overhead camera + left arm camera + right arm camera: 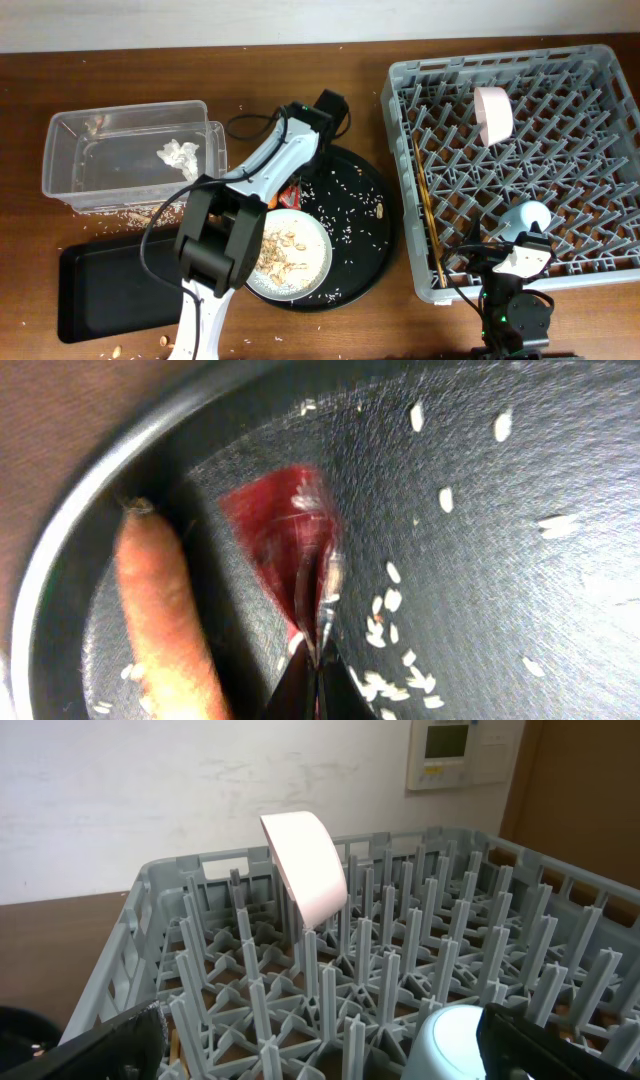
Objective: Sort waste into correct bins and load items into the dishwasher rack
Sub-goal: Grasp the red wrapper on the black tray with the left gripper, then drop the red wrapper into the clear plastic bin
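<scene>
1. Only the left wrist view shows the small red wrapper [285, 535] well. It is dark red, shiny and creased, and it lies on the round black tray [520, 560] among white rice grains [392, 600]. The orange carrot piece [160, 620] lies just beside it at its 9 o'clock, near the tray's rim.
2. The left gripper [316, 678] is narrow. Its two tips almost meet, and the lower end of the wrapper is pinched between them.
3. In the overhead view the left arm [260, 175] covers this grip. That view shows other things:
   - the plate [315, 265] with pale beige food scraps [275, 255], at 6 o'clock of the round tray;
   - the clear tub [110, 170] at 10 o'clock of the table, with the crumpled white tissue [178, 155] inside;
   - the flat black tray [100, 290] at 8 o'clock.
4. The dishwasher rack [580, 150] takes the 3 o'clock side of the table. The chopsticks [425, 215] lie inside it along its left wall.
5. The right wrist view shows the white-pink bowl [305, 865] standing on its edge between the pegs at 12 o'clock. The small blue cup [450, 1040], pale and rounded, is at 5 o'clock.
6. The right gripper [320, 1030] is spread wide. The cup sits between its fingers, close to the right one. I cannot tell whether they touch.
</scene>
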